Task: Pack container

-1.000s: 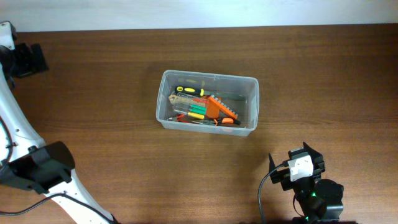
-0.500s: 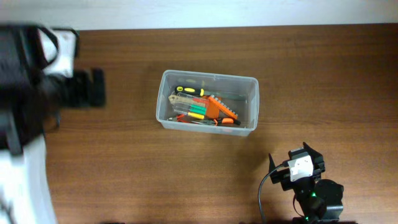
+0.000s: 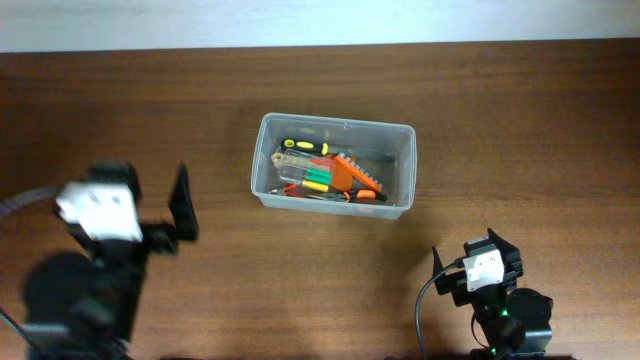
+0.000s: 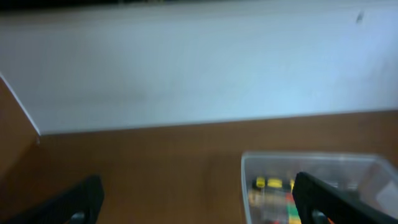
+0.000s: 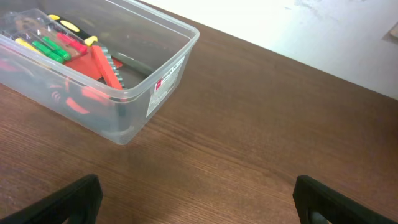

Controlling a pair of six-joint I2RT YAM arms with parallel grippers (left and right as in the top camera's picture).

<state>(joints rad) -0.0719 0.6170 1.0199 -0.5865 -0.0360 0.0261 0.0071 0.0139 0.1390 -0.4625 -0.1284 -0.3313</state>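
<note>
Toward the middle of the brown table sits the container, upright and lidless, resting flat on the wood with its long sides running across the overhead view. Inside it lie hand tools: screwdrivers with yellow, green and red handles and an orange toothed piece, all below the rim, so nothing looks likely to spill. No loose item shows on the table around the container, which suggests the packing is done or nearly so. Left of the container and a little nearer the robot, the left gripper is spread wide with nothing between its fingers; the overhead view shows it blurred, well apart from the container wall. Nearer the robot than the container's right end, the right gripper is likewise spread and empty, low over bare wood and facing the container's corner. The left one is still moving, while the right one appears parked clear of the container because nothing visible is left to carry.
</note>
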